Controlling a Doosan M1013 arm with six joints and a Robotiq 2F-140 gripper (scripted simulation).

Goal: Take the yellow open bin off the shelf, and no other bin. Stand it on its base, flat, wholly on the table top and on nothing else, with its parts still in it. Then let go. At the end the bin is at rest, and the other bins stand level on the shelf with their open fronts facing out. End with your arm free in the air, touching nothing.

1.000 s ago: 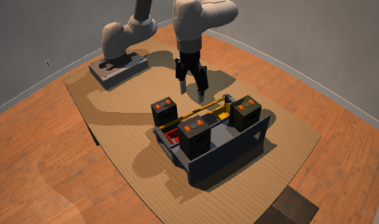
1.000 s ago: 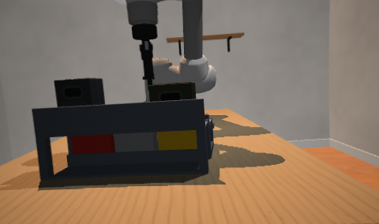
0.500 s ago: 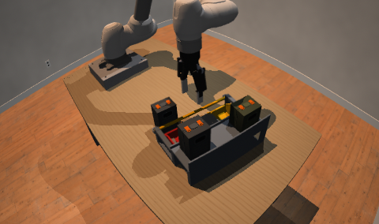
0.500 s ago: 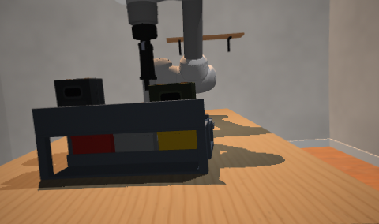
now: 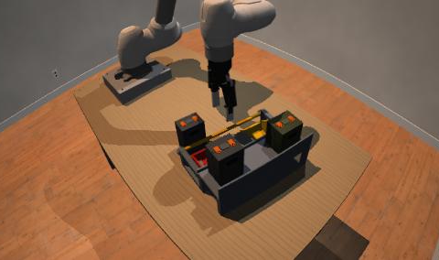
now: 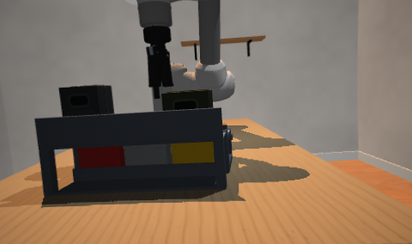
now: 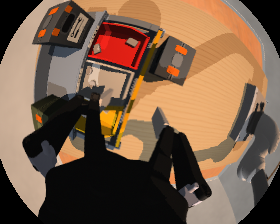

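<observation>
The yellow open bin point(image 5: 257, 131) sits in the dark blue shelf point(image 5: 256, 171) at its right end, next to a grey bin point(image 5: 241, 137) and a red bin point(image 5: 199, 157). From behind, its yellow back point(image 6: 192, 152) shows in the shelf's lower opening. In the wrist view the yellow bin point(image 7: 110, 120) lies under my fingers. My gripper point(image 5: 222, 106) hangs open and empty above the table, just in front of the shelf's open side and above the yellow bin. It also shows in the exterior view point(image 6: 158, 88) and the wrist view point(image 7: 127, 115).
Three dark boxes with orange tabs stand around the shelf: one on the table point(image 5: 190, 128), two on the shelf top point(image 5: 225, 158) point(image 5: 285, 129). A yellow bar point(image 5: 221, 130) runs along the shelf front. The robot base point(image 5: 136, 81) is at the table's far end.
</observation>
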